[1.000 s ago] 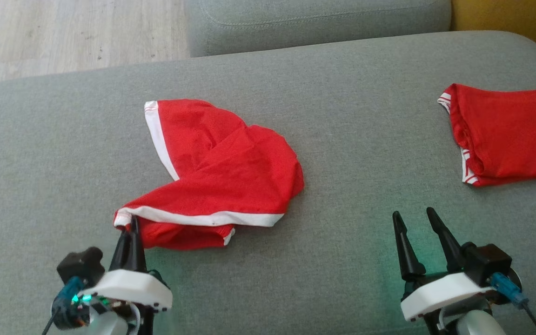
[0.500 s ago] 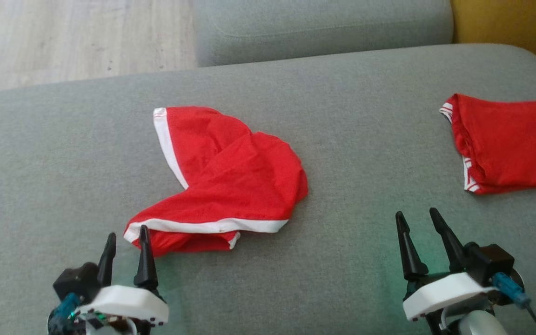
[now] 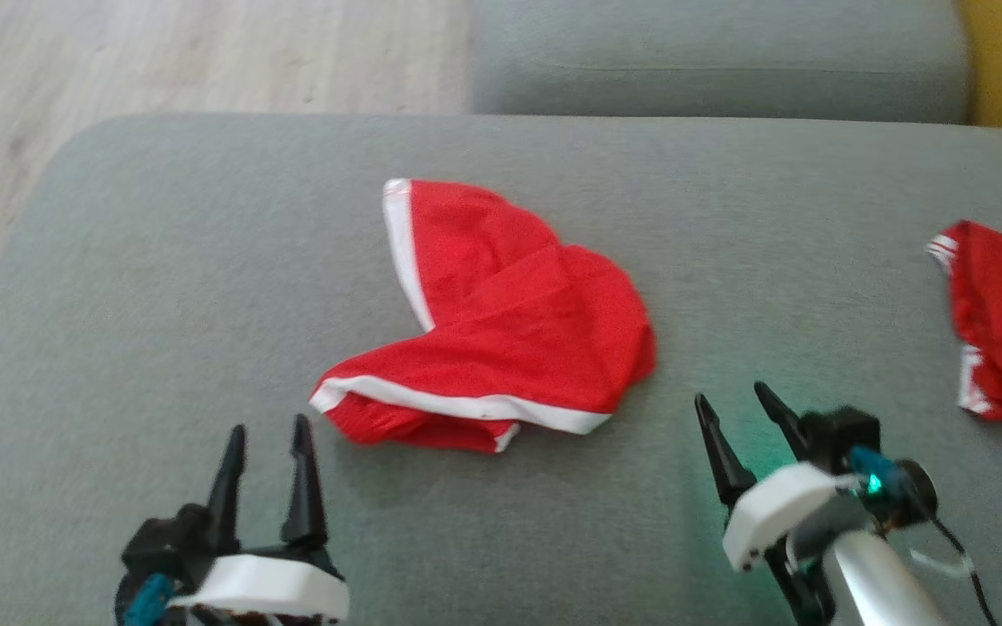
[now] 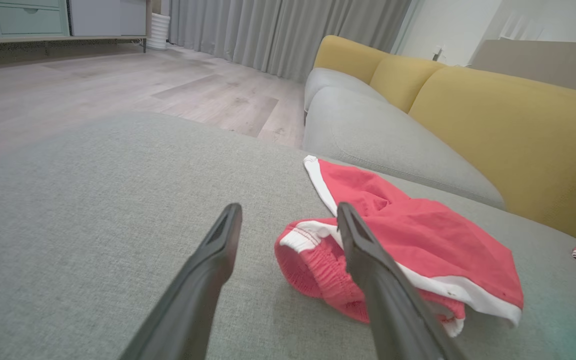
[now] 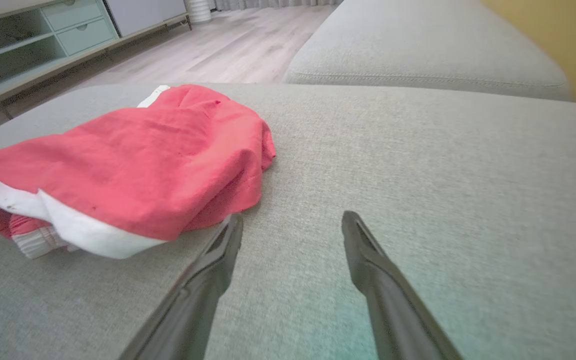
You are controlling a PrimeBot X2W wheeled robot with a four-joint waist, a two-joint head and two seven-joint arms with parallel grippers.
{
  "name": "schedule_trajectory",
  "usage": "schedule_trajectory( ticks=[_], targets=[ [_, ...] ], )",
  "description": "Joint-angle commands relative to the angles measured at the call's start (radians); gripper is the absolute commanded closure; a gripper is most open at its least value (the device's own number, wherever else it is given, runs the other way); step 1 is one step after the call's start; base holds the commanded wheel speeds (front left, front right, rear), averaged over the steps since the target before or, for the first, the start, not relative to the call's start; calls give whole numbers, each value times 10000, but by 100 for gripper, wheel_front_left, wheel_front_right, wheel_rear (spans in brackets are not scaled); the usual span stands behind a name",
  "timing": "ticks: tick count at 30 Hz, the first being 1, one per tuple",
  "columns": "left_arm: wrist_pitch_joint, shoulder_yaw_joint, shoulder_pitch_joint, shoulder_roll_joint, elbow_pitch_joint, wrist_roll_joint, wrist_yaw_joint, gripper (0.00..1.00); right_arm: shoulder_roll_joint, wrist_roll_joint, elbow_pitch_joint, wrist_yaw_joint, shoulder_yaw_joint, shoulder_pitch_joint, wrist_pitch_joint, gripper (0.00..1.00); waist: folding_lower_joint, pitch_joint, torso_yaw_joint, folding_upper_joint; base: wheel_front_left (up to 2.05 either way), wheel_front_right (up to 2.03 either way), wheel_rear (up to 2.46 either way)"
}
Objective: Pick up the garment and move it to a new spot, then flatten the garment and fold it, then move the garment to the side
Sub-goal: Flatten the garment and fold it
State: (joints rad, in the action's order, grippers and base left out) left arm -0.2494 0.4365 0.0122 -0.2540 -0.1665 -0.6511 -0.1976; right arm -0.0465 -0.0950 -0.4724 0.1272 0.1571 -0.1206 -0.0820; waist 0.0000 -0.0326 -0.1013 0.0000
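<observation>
Though set just beside the garment's near corner at the lower left of the head view, gripped nothing with the left tool (image 3: 268,428): spread wide, empty, low over the grey cushion (image 3: 162,261). Found the garment (image 3: 510,348), red cloth with white trim, crumpled at the middle of the frame, folded over itself, lying on that cushion and clear of both tools. Noted the right tool (image 3: 732,394) at the lower right, likewise wide open and empty, near the garment's right-hand edge without touching it.

Judged the risks as follows. Could pinch several layers at once at the bunched elastic hem nearest the left tool, with the cloth doubled there. Would then raise a wad rather than one edge and make flattening harder. Could dig a fingertip into the soft cushion if brought down too steeply, and miss the cloth. Could take the second red garment (image 3: 1001,322) at the right edge for the target, given the same colour and trim.

Counted: two tools, two red garments, two cushions including the further cushion (image 3: 710,78) at the top, one stretch of wooden floor (image 3: 162,52) at the upper left.
</observation>
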Motion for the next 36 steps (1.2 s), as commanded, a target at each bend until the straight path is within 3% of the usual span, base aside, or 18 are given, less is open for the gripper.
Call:
schedule_trajectory(
  ticks=[1,9,17,18,19,20,21,25,30,36],
  targets=[
    [-121,-229,382,-10,376,123,-64,0,-37,59,-47,35,260,-684,97,0,0,-238,-482,0,0,0,0],
    [-122,-193,498,130,418,270,-61,0,-37,-172,-1913,35,248,-1987,232,0,0,-591,-1433,0,0,0,0],
    [-123,-265,486,273,400,382,-9,0,-37,-710,-3379,35,713,-2977,248,0,0,-779,-1686,0,0,0,0],
    [-123,-263,492,296,380,388,17,0,-37,-787,-3527,35,794,-3081,231,5,0,-794,-1674,0,0,0,0],
    [-123,-265,503,315,357,402,40,0,-37,-895,-3650,35,892,-3177,215,51,0,-809,-1647,0,0,0,0],
    [-123,-271,515,336,336,418,57,0,-37,-1041,-3738,35,1007,-3259,187,91,0,-814,-1607,0,0,0,0],
    [-123,-276,522,357,311,430,74,0,-37,-1242,-3797,35,1113,-3319,149,100,0,-812,-1559,0,0,0,0],
    [-123,-307,480,423,237,480,124,0,-37,-1702,-3772,35,1336,-3438,-134,100,0,-723,-1258,0,0,0,0],
    [-123,-404,339,476,216,532,159,0,-55,-1090,-3370,35,886,-3317,-284,100,0,-534,-791,0,0,0,0],
    [-124,-491,201,538,205,618,225,0,-543,-471,-1981,35,-19,-2636,448,100,0,-387,-324,0,0,0,0]
  ],
)
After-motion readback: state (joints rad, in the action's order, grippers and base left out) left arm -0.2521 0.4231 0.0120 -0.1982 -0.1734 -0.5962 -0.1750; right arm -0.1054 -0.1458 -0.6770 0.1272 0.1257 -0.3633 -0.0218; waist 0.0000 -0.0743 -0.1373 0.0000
